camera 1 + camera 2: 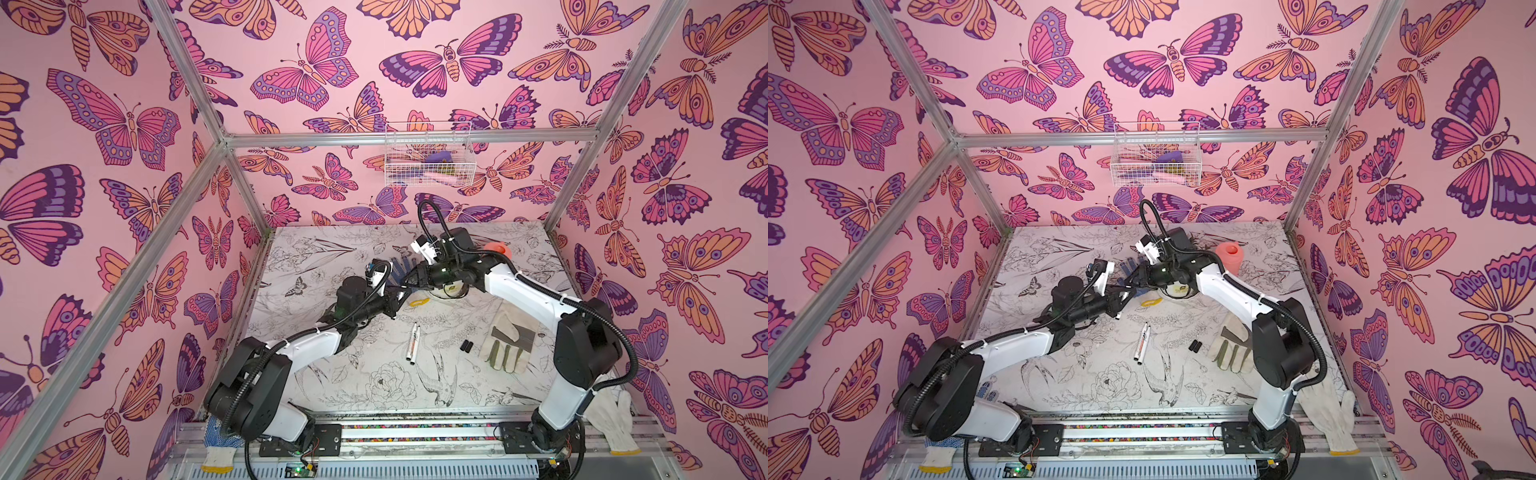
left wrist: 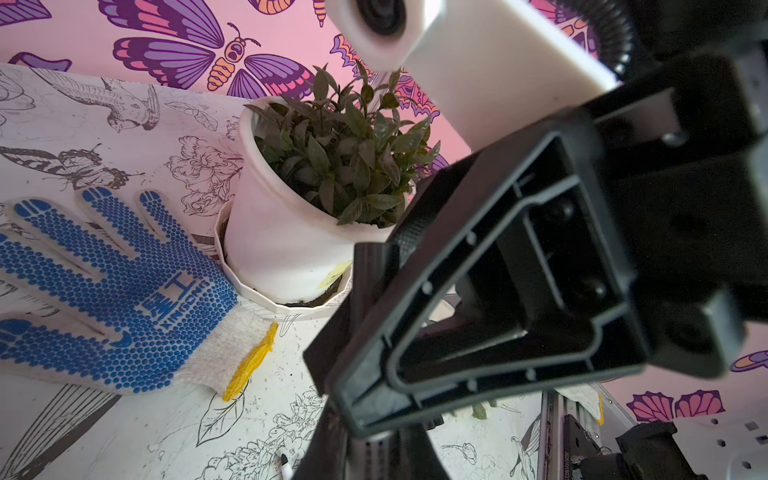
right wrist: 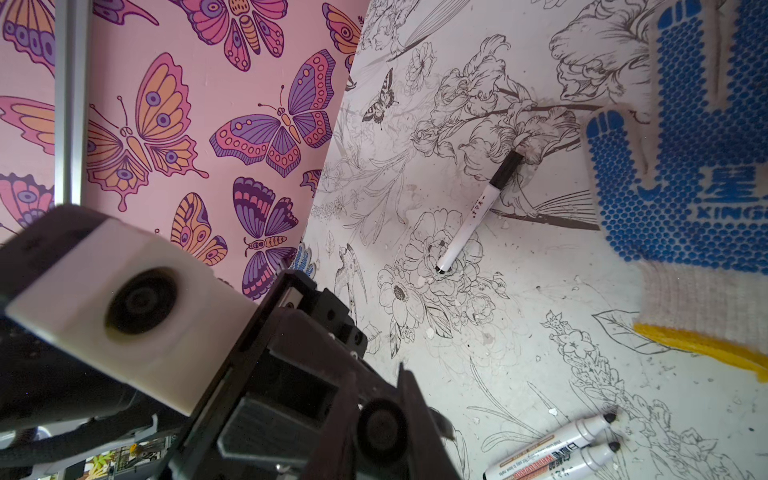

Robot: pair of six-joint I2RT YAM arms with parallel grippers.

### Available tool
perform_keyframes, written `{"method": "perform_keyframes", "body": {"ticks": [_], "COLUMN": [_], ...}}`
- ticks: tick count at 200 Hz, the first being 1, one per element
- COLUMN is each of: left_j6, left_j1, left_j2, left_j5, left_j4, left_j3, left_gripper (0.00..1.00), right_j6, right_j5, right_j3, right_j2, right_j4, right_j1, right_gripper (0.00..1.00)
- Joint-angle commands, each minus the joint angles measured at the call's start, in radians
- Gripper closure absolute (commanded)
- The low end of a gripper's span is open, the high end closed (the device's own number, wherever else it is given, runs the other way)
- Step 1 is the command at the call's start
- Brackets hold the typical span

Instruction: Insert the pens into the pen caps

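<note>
L jaws clamp pen [image 2: 372, 455]; R jaws pinch pen cap [image 3: 380, 424]; 2 uncapped pens [image 1: 412, 343] on tbl [image 1: 332, 257].

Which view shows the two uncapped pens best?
Both top views: the uncapped pens lie whole, side by side. The right wrist view crops them at its edge; the left wrist view shows only a tip.
</note>
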Motion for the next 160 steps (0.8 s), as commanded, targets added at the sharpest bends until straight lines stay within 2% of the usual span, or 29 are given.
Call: {"method": "perform_keyframes", "body": {"ticks": [1,17,24,45,73,131,160], "left_j6": [-0.020,-0.039,-0.040,-0.037,-0.010,0.053,0.087], "left_j1": [-0.005,-0.004,-0.004,-0.004,-0.004,-0.004,0.006], "left_j2": [0.014,0.019,0.023,0.030,0.028,-0.086,-0.223], "left_j5": [-0.024,-0.070,-0.073,-0.072,-0.043,0.005,-0.013], "left_j4": [0.051,0.045,0.051,0.057,-0.008,-0.169,-0.292], "left_j3": [0.039,0.054,0.061,0.085,0.121,0.077,0.014], "left_gripper": [1.00,0.84,0.71,0.57,0.55,0.25,0.23], "right_j6": [0.000,0.002,0.004,0.007,0.005,0.026,0.004], "right_j5": [-0.010,-0.012,-0.013,-0.018,-0.012,0.014,0.045], "right_j3": [0.016,0.014,0.015,0.015,0.010,-0.017,0.004], "right_j2": [0.003,-0.003,-0.004,-0.011,-0.024,-0.034,-0.016], "right_j4": [0.007,0.003,0.003,0.003,-0.002,0.017,-0.015], "right_j1": [0.011,0.010,0.010,0.010,0.007,-0.031,-0.031], "right_gripper": [0.87,0.90,0.91,0.93,0.95,0.96,0.95]}}
